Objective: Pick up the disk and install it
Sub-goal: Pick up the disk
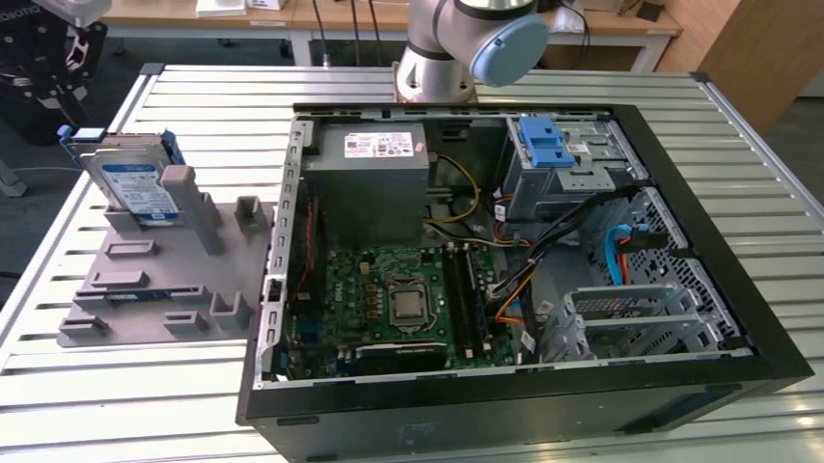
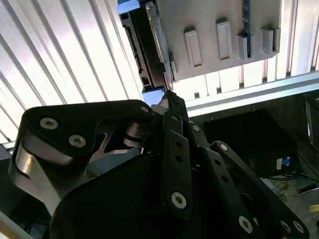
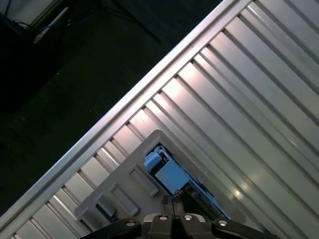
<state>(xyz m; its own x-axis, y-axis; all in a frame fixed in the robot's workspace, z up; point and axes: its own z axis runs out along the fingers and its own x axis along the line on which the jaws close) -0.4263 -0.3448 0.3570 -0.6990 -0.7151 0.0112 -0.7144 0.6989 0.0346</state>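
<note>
I judged this the approach stage of the pick: the gripper (image 3: 172, 200) hung closed and empty close over the disk (image 1: 135, 186), which stood on edge in the grey holder (image 1: 142, 285) beside the open case (image 1: 515, 415). Grasping looked to need the jaws opened and squared across its thin body. Dark metal, blue-and-white label, blue rails

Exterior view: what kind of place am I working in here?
Most likely a PC-assembly test bench in a lab or workshop: an open black desktop computer case lies on a slatted aluminium table, a grey plastic fixture beside it holds the blue-labelled hard disk on edge, and wooden desks stand behind.
</note>
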